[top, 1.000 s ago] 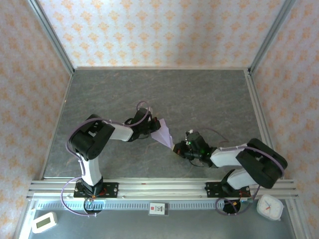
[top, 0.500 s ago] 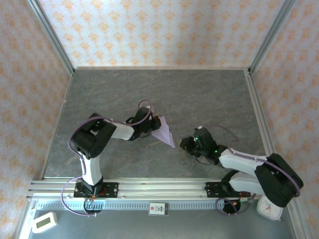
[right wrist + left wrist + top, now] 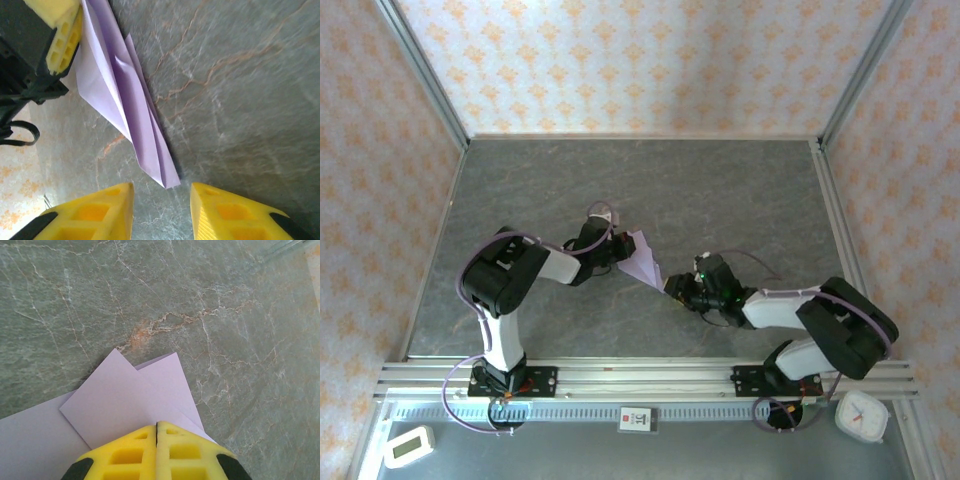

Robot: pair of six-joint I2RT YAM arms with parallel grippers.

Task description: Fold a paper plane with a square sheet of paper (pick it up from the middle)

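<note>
There's the paper plane: pale lilac, plain, folded into a slim pointed dart with stacked layers and sharp creases running its length. Its wide tail end is pinched in the closed left tool, two square-cornered flaps fanning out beyond it. The nose slants toward the near right, low over the grey marbled tabletop, about mid-table.

- Left arm: white links, black joints, lilac cable looping out at its nine o'clock.
- Right arm: same white-and-black build, thin cable arcing at its twelve o'clock.
- Right gripper, look: fingers bright yellow, blocky, square hollow cells.
</note>
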